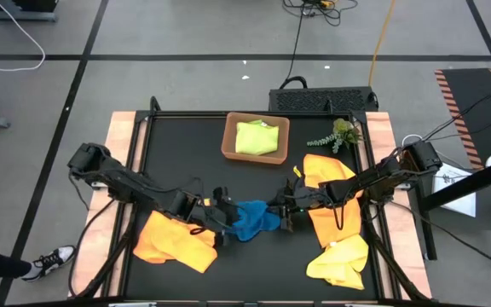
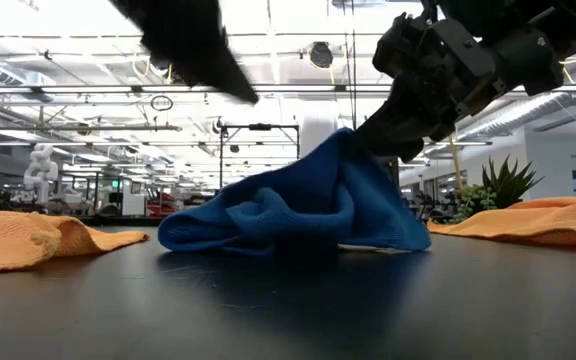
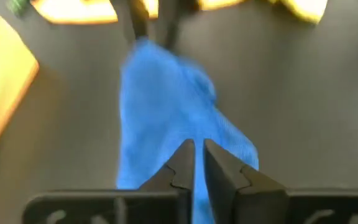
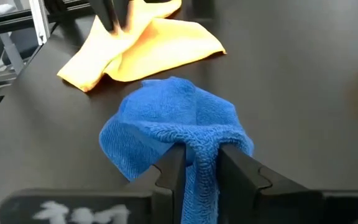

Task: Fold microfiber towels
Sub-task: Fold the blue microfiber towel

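Observation:
A blue towel (image 1: 250, 219) lies crumpled at the table's middle, and also shows in the low view (image 2: 288, 215). My right gripper (image 1: 283, 215) is shut on the towel's right side and holds it up in a peak. My left gripper (image 1: 220, 215) hovers over the towel's left end, its fingers (image 3: 186, 163) all but closed with only a slit between them, and touches nothing. In the low view the left arm (image 2: 193, 45) stands clear above the towel. A lime green towel (image 1: 257, 138) lies in the brown tray (image 1: 228, 145). My right gripper pinches a gathered, bunched fold of the blue towel (image 4: 201, 154) between its two fingers. The fingers slant down from the table's right. That fold is lifted into a peak (image 2: 346, 140), and the rest of the towel lies slack on the table.
An orange towel (image 1: 174, 240) lies at the near left. Another orange towel (image 1: 329, 192) lies at the right, with a yellow towel (image 1: 341, 258) near it. A green plant sprig (image 1: 339, 134) sits at the far right, beside the tray.

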Motion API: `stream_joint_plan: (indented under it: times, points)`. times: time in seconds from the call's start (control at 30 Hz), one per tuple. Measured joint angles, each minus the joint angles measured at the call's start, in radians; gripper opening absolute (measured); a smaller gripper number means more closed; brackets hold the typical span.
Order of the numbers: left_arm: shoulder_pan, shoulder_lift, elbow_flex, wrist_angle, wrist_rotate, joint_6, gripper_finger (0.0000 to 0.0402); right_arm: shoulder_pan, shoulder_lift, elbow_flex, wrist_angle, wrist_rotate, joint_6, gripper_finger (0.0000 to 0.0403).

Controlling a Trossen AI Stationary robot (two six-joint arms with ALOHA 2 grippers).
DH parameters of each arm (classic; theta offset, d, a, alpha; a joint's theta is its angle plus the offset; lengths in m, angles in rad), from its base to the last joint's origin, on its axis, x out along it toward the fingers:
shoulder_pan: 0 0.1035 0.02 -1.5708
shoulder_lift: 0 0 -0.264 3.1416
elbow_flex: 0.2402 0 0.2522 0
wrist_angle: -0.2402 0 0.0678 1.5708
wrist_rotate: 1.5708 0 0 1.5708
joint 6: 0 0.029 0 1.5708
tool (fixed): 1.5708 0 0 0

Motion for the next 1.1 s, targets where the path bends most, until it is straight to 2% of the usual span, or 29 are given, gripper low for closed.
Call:
stream_joint_plan:
  times: [0.33, 0.47, 0.57, 0.73, 0.87, 0.97, 1.1]
  points:
    - [-0.038, 0.123, 0.003, 0.048, 0.005, 0.029, 0.017, 0.0, 0.0, 0.0, 0.001, 0.0, -0.001, 0.0077]
    - [-0.056, 0.148, 0.002, 0.033, -0.052, 0.069, 0.0216, 0.0, 0.0, 0.0, 0.002, 0.0, -0.002, 0.0077]
    - [-0.071, 0.17, 0.002, 0.031, -0.117, 0.111, 0.0235, 0.0, 0.0, 0.0, 0.003, 0.0, -0.002, 0.0077]
    - [-0.08, 0.208, 0.002, 0.03, -0.221, 0.167, 0.0241, 0.0, 0.0, 0.0, 0.005, 0.0, -0.003, 0.0077]
    - [-0.079, 0.209, 0.002, 0.032, -0.236, 0.188, 0.0234, 0.0, 0.0, 0.0, 0.005, 0.0, -0.003, 0.0077]
    - [-0.08, 0.207, 0.002, 0.031, -0.235, 0.214, 0.0207, 0.0, 0.0, 0.0, 0.005, 0.0, -0.003, 0.0077]
    - [-0.079, 0.206, 0.002, 0.03, -0.235, 0.218, 0.0152, 0.0, 0.0, 0.0, 0.005, 0.0, -0.003, 0.0077]
